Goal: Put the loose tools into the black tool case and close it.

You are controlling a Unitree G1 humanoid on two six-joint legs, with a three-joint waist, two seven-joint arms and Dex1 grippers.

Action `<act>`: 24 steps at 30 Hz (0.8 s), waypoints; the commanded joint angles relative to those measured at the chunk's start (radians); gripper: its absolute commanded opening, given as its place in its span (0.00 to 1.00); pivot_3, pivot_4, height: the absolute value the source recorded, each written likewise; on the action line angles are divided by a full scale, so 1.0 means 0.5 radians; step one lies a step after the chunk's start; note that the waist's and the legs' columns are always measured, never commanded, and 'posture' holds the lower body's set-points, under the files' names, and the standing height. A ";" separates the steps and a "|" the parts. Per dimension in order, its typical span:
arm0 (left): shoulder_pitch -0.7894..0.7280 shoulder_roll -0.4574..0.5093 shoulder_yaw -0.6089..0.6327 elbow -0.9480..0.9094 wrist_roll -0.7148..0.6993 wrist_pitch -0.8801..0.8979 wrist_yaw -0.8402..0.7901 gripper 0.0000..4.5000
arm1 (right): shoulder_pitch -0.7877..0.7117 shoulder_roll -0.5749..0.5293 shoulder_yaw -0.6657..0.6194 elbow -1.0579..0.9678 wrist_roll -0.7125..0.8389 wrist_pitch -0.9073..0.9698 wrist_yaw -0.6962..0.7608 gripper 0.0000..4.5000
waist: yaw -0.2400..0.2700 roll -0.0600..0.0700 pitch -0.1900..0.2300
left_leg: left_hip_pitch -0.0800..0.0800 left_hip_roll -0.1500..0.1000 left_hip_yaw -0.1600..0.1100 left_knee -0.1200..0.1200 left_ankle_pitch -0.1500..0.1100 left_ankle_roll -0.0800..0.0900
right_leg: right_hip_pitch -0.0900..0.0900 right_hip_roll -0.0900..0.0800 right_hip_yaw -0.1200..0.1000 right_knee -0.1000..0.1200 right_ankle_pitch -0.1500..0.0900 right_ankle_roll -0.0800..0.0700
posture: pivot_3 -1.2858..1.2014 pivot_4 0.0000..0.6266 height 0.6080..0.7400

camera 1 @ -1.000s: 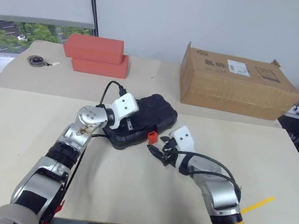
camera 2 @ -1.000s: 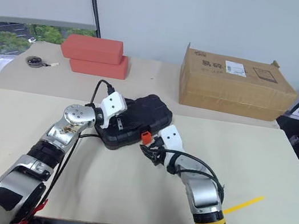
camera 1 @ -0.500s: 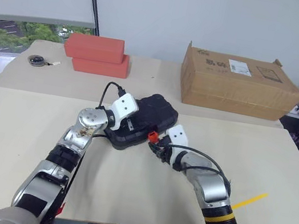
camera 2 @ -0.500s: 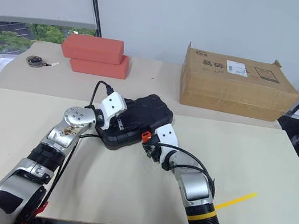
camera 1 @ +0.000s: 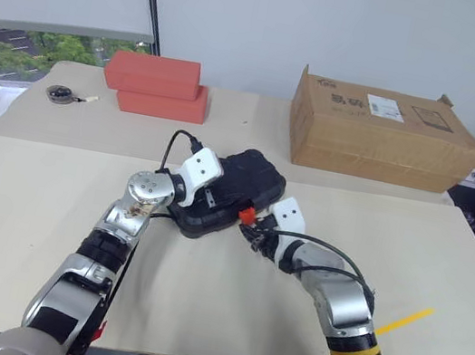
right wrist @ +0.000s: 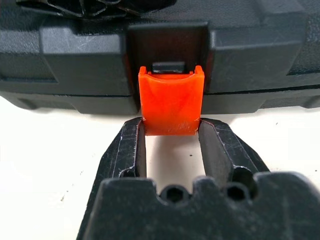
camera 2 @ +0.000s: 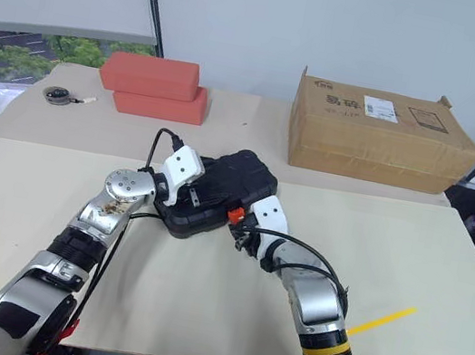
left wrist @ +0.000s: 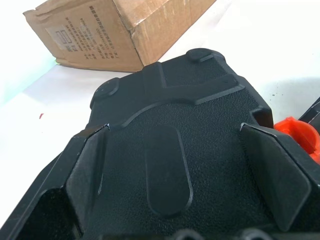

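Centrally on the beige table [camera 1: 18, 222] lies the black tool case [camera 1: 233, 193], lid down, and everything else is placed from it. Beyond the case toward the wall stands the cardboard box [camera 1: 382, 132], well apart; the red blocks [camera 1: 155, 87] sit beyond it on the other side, with a small round object [camera 1: 58, 94] further out near the table's edge. Nearer the robot than the case, the tabletop is bare on both sides of the arms, with a yellow strip [camera 1: 405, 322] sticking out over it from the right arm.

Over the case's left end the left gripper [left wrist: 187, 185] has its fingers spread wide, one near each side of the lid, closed on nothing. At the case's front edge the right gripper [right wrist: 170, 152] pinches the orange latch [right wrist: 170, 101] between its two pads.

From the head the latch is a small orange spot; the right wrist view shows it tilted out from its recess, with the case halves meeting behind it
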 commanded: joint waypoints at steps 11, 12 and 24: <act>0.123 0.000 -0.137 0.194 0.122 0.103 -0.029 1.00 | -0.224 0.034 0.007 0.118 -0.040 -0.074 -0.024 0.55 | -0.002 0.001 0.001 | 0.000 0.001 -0.001 -0.001 0.000 0.000 | -0.001 -0.002 -0.001 -0.002 -0.001 -0.002 | 0.52 0.24 0.79; 0.128 0.001 -0.137 0.190 0.121 0.104 -0.028 1.00 | -0.222 0.027 -0.002 0.110 -0.039 -0.074 -0.025 0.64 | -0.002 0.001 0.001 | 0.000 0.001 -0.001 -0.001 0.000 0.000 | -0.001 -0.002 -0.001 -0.002 -0.001 -0.002 | 0.52 0.24 0.79; 0.126 -0.010 -0.127 0.216 0.120 0.100 -0.025 1.00 | -0.033 -0.169 -0.008 -0.189 0.039 0.115 0.113 0.60 | 0.009 0.002 0.001 | -0.002 0.001 -0.002 -0.006 -0.002 0.001 | -0.001 -0.004 -0.004 -0.007 -0.001 -0.002 | 0.52 0.24 0.79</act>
